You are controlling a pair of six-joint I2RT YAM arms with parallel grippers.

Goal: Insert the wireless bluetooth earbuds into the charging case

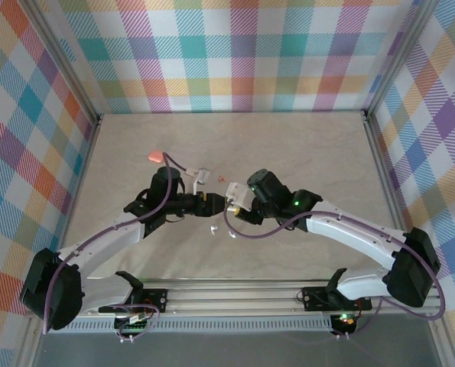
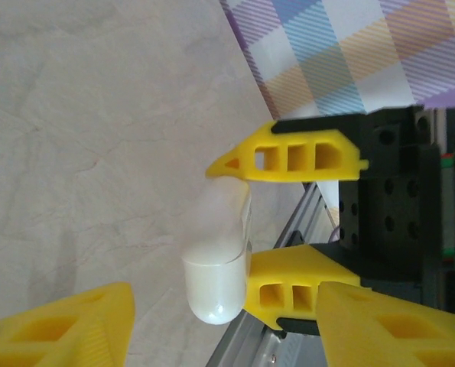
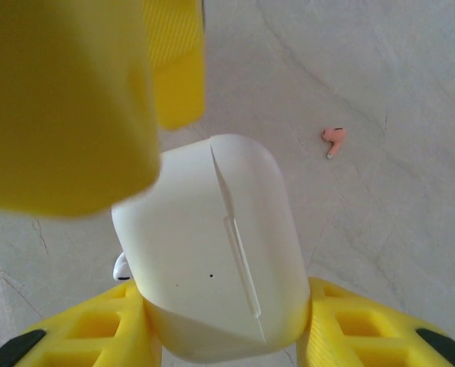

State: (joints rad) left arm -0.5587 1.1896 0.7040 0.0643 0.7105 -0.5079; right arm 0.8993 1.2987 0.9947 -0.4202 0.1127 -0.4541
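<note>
Pink earbud [image 3: 334, 141] loose on the table [image 3: 411, 252], apart from the white charging case [image 3: 212, 252]; white earbud [image 3: 122, 267] peeking out just behind it. Case pinched between the right gripper [image 3: 227, 321] fingers. Left gripper [image 1: 210, 200] close by, jaws apart, the case's end seen between them. Likely trouble: knocking the case askew in its pinch, or flicking the white earbud away.

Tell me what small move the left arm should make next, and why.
Probably close the left fingers on the exposed end of the white charging case, to get its lid open. The right fingers clamp the case, its lid seam looks closed, and a pink earbud lies loose on the table.
</note>
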